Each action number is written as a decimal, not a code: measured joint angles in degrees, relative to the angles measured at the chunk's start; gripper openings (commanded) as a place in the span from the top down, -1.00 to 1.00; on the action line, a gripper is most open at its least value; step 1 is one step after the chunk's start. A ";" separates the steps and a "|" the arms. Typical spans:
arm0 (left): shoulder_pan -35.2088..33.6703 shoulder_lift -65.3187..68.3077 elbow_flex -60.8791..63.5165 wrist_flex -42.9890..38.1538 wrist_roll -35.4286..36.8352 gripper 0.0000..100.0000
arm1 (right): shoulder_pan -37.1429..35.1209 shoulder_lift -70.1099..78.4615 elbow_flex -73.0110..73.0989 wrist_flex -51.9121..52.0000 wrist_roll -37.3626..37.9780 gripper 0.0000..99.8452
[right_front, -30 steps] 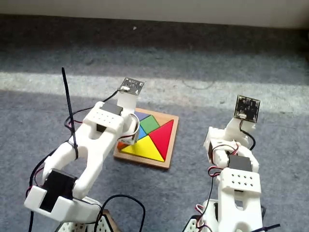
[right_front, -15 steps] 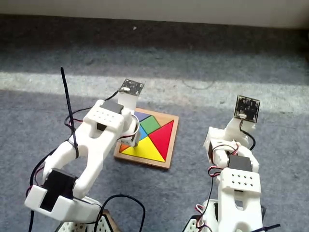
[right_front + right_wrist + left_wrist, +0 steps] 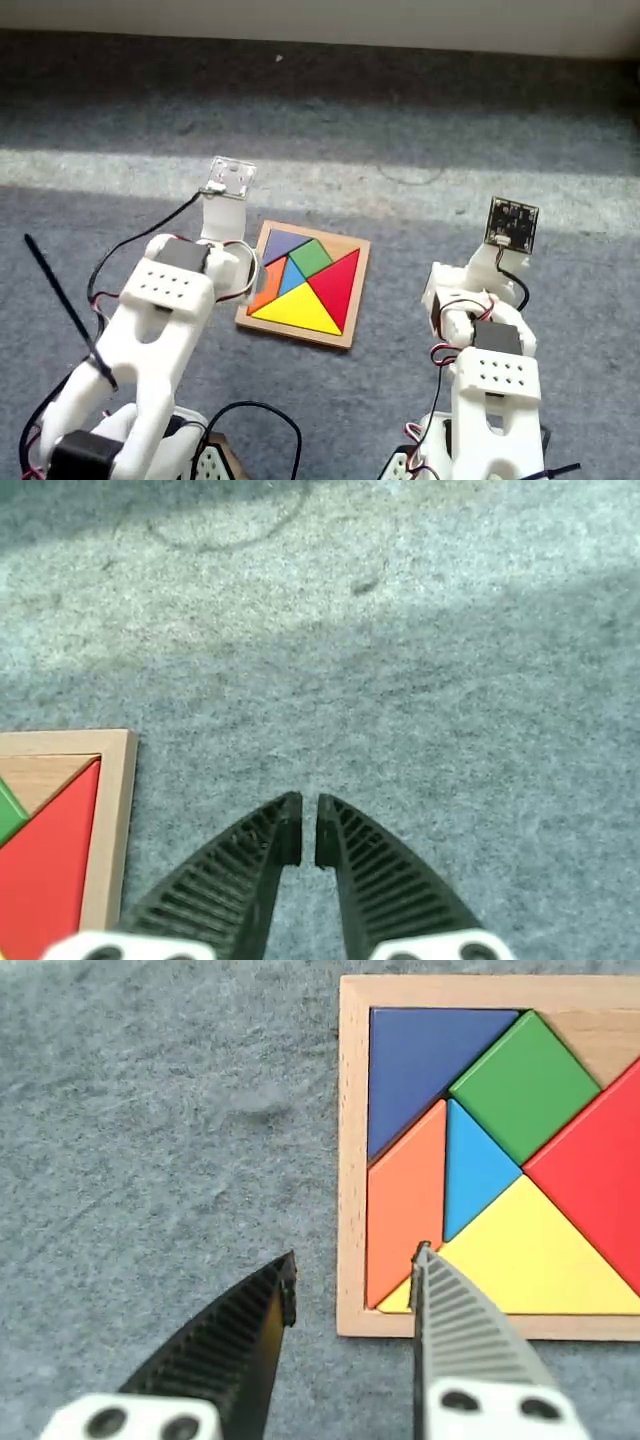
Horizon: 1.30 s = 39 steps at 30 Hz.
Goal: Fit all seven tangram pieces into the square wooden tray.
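The square wooden tray [image 3: 352, 300] lies on the carpet between the arms. It holds several flat pieces: a dark blue triangle [image 3: 420, 1060], a green square [image 3: 525, 1085], an orange parallelogram [image 3: 405, 1200], a light blue triangle [image 3: 475, 1165], a yellow triangle [image 3: 530, 1260] and a red triangle [image 3: 600, 1180]. One corner shows a triangle of bare wood [image 3: 605, 1035]. My left gripper [image 3: 355, 1272] stands open over the tray's rim beside the orange piece, holding nothing. My right gripper [image 3: 308, 830] is shut and empty above bare carpet, off the tray's other side [image 3: 115, 820].
Grey carpet [image 3: 420, 150] lies all around the tray, with a sunlit band behind it. The left arm [image 3: 160, 320] stands close to the tray's left edge. The right arm [image 3: 495, 370] sits well to the tray's right.
The left arm has drawn back and swung left, off the tray. The orange and light blue pieces it covered now lie in plain sight. The right arm has not moved.
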 measured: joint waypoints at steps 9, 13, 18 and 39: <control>-0.35 -21.89 13.98 -5.98 0.00 0.75 | 0.00 0.00 0.00 0.00 0.00 0.92; -0.44 -32.53 18.90 -6.33 0.00 0.79 | 0.00 0.00 0.00 0.00 0.00 0.93; -2.20 -44.57 23.38 -6.51 0.00 0.90 | 0.00 0.00 0.00 0.00 0.00 0.93; -2.46 -73.32 34.81 -6.51 0.00 0.90 | -2.64 -7.56 4.22 0.00 0.00 0.95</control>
